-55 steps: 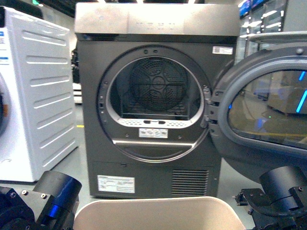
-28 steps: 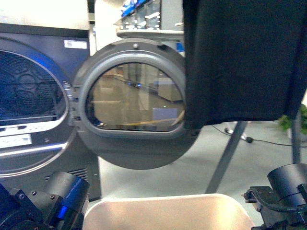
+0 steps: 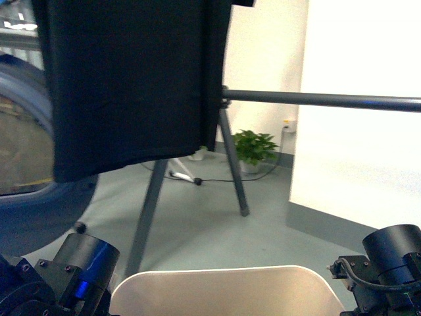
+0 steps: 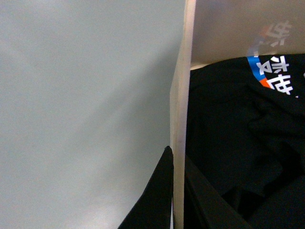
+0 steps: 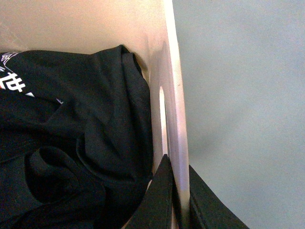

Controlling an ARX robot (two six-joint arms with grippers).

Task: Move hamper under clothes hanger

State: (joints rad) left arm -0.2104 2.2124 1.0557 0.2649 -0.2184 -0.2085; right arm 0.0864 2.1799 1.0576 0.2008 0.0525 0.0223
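The view has swung from the dryer to the hanger [image 3: 322, 100]; the hamper [image 3: 223, 289] is held short of its legs, left gripper [image 4: 177, 158] and right gripper [image 5: 178, 164] each clamped on its rim; likely still being carried.

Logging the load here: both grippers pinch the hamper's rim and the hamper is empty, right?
Not empty. Both wrist views show black clothing lying inside the hamper; the left gripper and right gripper do pinch its rim.
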